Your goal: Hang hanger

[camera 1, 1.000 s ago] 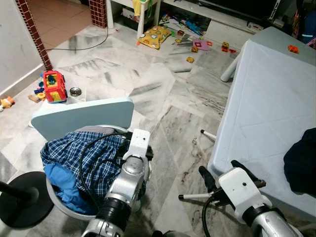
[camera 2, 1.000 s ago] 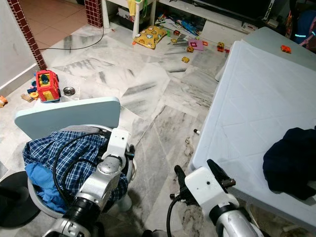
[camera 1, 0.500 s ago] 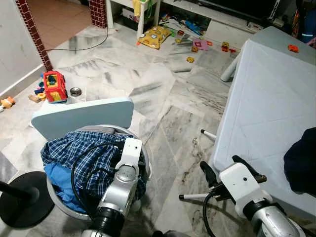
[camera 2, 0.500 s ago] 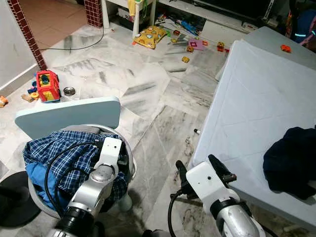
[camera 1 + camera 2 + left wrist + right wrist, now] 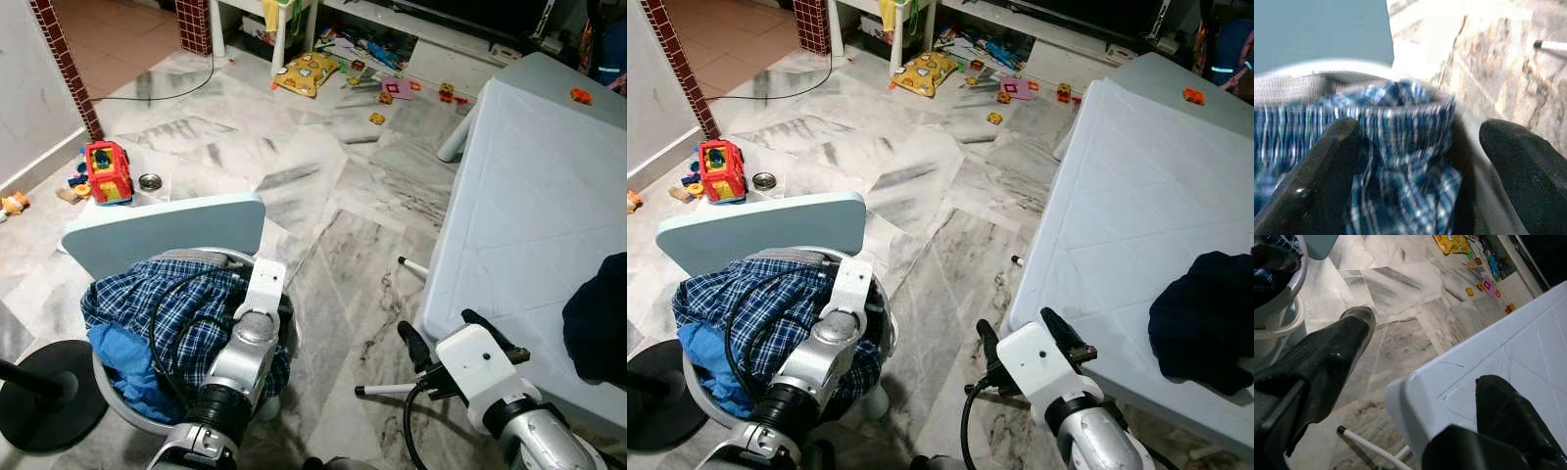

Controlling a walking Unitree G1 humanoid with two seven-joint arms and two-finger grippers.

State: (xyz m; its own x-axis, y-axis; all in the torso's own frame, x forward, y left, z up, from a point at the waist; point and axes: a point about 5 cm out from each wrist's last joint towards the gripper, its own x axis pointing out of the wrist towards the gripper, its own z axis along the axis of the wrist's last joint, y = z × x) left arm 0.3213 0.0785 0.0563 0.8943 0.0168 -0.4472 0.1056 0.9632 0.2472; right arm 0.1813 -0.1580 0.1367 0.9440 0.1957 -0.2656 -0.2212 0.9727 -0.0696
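Plaid shirt (image 5: 167,304) fills the basket (image 5: 884,323) under the spread, empty left gripper (image 5: 1415,161); the right gripper (image 5: 1415,382), also open, seemingly straddles the table (image 5: 529,196) corner.

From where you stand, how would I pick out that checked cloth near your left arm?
Start at the pale blue board leaning on the marble floor. Just in front sits a round white basket, and the blue plaid shirt is heaped in it, above a plain blue cloth; only it is checked.

A basket (image 5: 113,406) of clothes (image 5: 162,313) sits at the left with a board (image 5: 162,230) behind it — the desk (image 5: 529,206) stands right, toys (image 5: 108,171) scattered beyond.
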